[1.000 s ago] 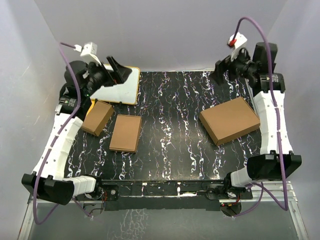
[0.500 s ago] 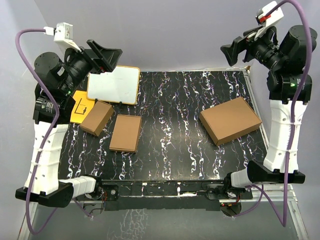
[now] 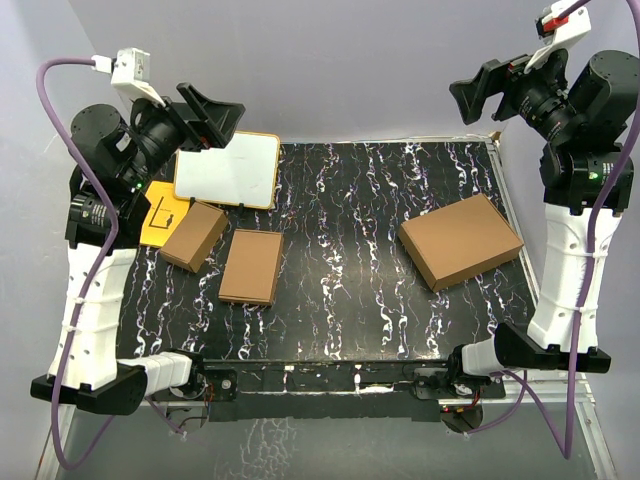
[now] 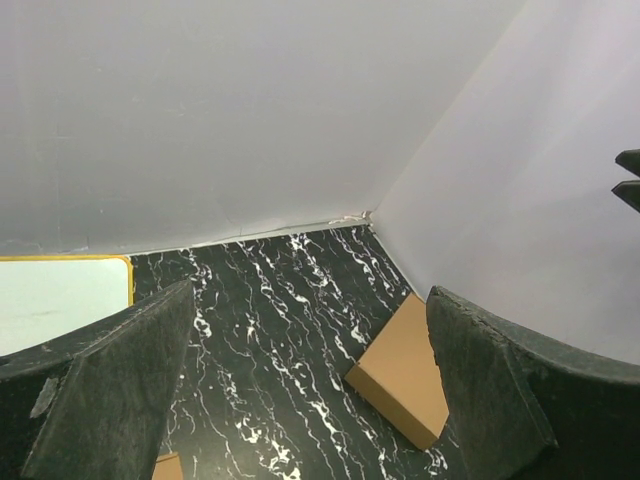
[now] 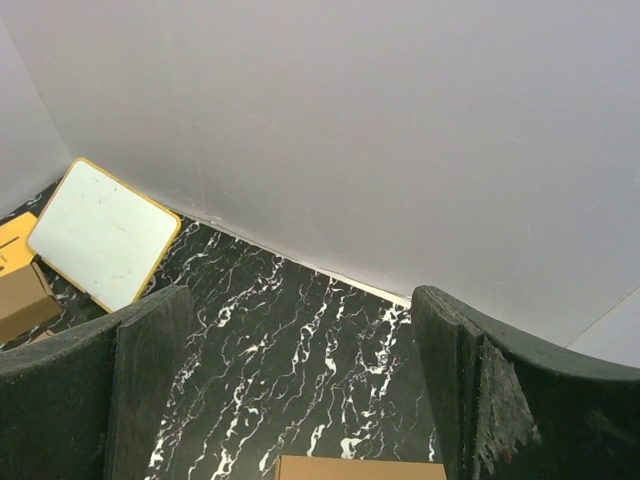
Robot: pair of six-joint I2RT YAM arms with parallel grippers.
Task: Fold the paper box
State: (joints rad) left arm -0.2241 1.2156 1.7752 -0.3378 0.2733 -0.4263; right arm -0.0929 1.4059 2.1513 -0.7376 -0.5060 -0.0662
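Paper box (image 3: 251,267): thin, flat, plain brown, lying left of centre on the black marbled counter (image 3: 350,290), just beside the smaller brown box (image 3: 195,236). There is wide bare counter between it and the larger brown box (image 3: 461,241) at right. Left hand (image 3: 210,112) is held high at upper left above the whiteboard (image 3: 228,170), fingers apart, holding nothing. Right hand (image 3: 482,92) is high at upper right, fingers apart, holding nothing.
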